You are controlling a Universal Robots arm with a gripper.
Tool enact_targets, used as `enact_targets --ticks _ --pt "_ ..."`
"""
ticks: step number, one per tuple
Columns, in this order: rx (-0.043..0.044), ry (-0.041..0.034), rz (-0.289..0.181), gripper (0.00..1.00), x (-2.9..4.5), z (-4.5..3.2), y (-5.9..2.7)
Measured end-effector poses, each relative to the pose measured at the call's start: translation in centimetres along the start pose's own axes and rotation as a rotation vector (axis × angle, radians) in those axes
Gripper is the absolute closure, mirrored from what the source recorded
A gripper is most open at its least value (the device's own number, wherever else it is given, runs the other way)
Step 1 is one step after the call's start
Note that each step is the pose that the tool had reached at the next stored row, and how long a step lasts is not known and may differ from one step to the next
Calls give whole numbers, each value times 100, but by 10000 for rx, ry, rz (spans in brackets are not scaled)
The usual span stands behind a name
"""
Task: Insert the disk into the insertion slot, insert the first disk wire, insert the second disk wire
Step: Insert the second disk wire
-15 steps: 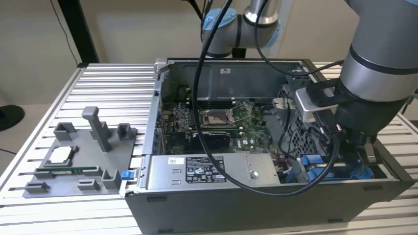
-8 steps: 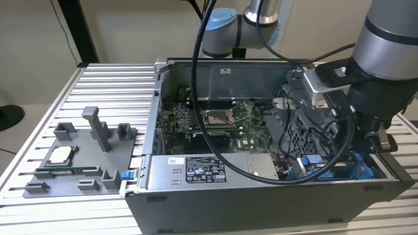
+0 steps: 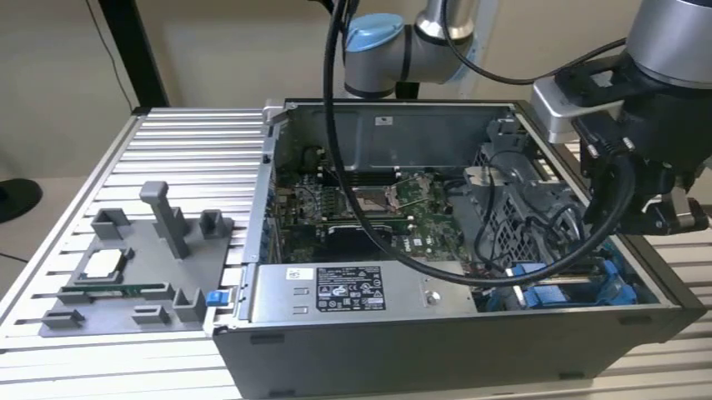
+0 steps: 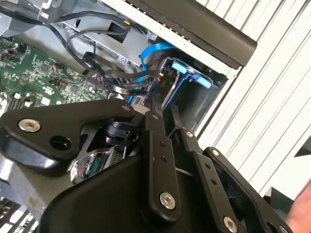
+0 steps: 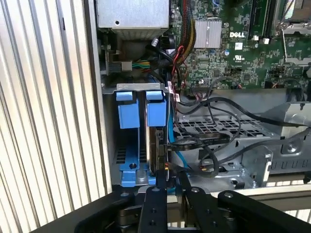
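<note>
1. Leftmost in the exterior view: grey fixture plate on the slatted table, well apart from the work.
2. Next: open computer case, with the power-supply box along its near wall and the motherboard behind.
3. Further right: perforated cage draped with black cables.
4. Near right corner: insertion slot with 2 blue tabs. Disk apparently seated edge-on under 1 tab.
5. Gripper poised just over the disk's edge, among the cables. Open or closed: open.
6. Handling, judged: disk rigid, fairly dense, shock-sensitive. Best held by the blue frame edges, never the label face. Wires limp, so best pinched at the stiff connector body.
</note>
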State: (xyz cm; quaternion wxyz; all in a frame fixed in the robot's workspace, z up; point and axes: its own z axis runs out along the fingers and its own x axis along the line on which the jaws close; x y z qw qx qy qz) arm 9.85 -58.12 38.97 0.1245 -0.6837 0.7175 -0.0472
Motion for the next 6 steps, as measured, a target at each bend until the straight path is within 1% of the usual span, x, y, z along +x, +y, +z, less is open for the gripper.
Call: enact_targets --ticks 6 --pt "0 0 0 0 0 -2 0"
